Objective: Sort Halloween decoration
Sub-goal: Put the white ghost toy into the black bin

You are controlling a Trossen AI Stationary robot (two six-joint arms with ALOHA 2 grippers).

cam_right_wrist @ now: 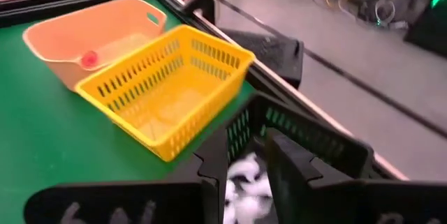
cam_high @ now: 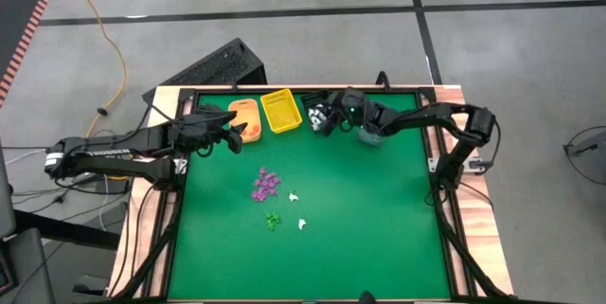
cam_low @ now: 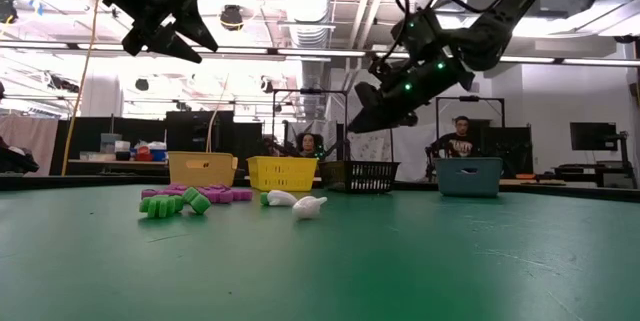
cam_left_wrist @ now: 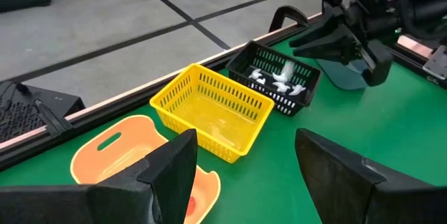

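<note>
Right hand (cam_high: 327, 119), fingers narrowly parted, above black bin (cam_high: 318, 113); Halloween decoration (cam_high: 268, 184) well apart.

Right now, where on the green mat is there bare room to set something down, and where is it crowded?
Free: the green mat between the trinket cluster and the right edge, and the whole near strip. Crowded: the far edge, where the orange bin, yellow basket and black basket sit under the left gripper and right gripper.
</note>
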